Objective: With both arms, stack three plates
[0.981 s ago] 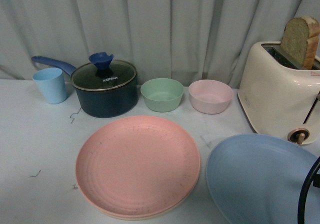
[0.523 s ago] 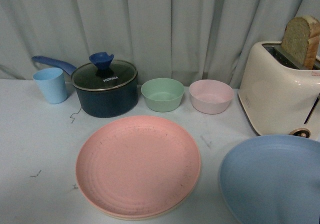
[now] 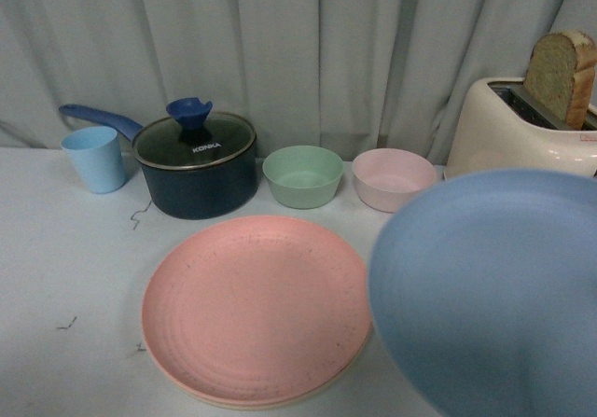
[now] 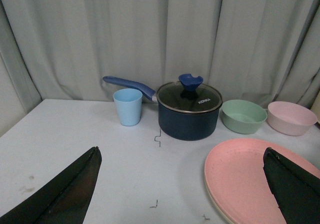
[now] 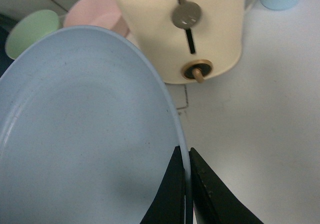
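So right now the right gripper is pinching the light blue plate by its rim, fingers nearly closed, holding it raised just right of the pink plate. That one is sitting on the cream plate. The left gripper is hanging wide open beside the pink plate, gripping nothing.

- The bare surface is lying open left of the pink plate, giving free passage.
- The pot, blue cup, green bowl and pink bowl are standing in a row along the back, blocking it.
- The light blue plate, pinched by the right fingers, is filling the right side and covering the pink plate's right edge from the front.
- The toaster is standing close behind it.
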